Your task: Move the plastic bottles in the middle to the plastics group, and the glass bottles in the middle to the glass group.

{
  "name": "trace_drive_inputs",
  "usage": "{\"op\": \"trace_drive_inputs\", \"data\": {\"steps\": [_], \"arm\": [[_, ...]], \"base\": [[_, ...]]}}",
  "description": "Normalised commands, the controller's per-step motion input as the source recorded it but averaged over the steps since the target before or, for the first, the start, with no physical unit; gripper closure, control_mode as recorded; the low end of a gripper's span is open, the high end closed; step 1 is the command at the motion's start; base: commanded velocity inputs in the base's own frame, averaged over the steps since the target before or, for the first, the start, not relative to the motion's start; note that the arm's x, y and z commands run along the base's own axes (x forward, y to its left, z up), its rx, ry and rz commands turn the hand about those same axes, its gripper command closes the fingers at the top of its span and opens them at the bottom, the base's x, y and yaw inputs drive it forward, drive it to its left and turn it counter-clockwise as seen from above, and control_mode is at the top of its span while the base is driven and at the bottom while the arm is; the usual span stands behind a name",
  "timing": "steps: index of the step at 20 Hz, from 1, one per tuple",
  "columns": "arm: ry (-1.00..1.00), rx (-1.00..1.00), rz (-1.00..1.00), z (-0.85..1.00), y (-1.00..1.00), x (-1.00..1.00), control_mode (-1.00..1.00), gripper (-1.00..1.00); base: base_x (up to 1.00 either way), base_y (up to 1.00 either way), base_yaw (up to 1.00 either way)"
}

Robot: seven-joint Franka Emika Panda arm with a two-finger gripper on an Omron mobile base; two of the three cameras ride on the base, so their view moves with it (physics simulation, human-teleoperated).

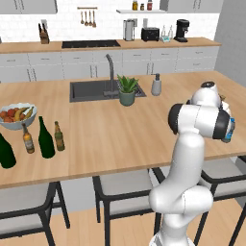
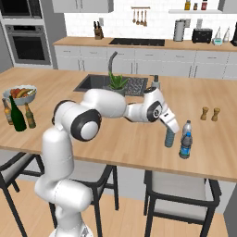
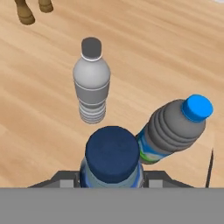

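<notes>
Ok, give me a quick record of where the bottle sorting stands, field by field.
gripper: down over the slim blue bottle, fingers either side of its top; clamped or let go, cannot tell
slim blue bottle: upright, seemingly on the counter, close beside the plastics pair
plastics pair: greyish bottle and blue-capped bottle
glass bottles: wide green bottle, brown beer bottle, wine bottle, amber beer bottle, upright together by the fruit bowl
pepper mills: beyond the plastics pair
</notes>
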Motion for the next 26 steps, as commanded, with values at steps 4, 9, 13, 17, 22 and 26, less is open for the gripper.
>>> {"op": "trace_drive_inputs", "data": {"steps": [4,9,13,17,22,26], "arm": [[0.0,0.01,-0.05,0.0,-0.06,0.0,-1.0,1.0],[0.0,0.0,0.0,-0.26,0.0,0.0,-1.0,1.0],[0.0,0.0,0.0,-0.43,0.0,0.0,-1.0,1.0],[0.0,0.0,0.0,-0.25,0.0,0.0,-1.0,1.0],[0.0,0.0,0.0,-0.23,0.0,0.0,-1.0,1.0],[-0.06,0.01,-0.01,-0.04,0.0,0.03,-1.0,1.0]], "base": [[0.0,0.0,0.0],[0.0,0.0,0.0],[0.0,0.0,0.0],[0.0,0.0,0.0],[0.0,0.0,0.0],[0.0,0.0,0.0]]}}
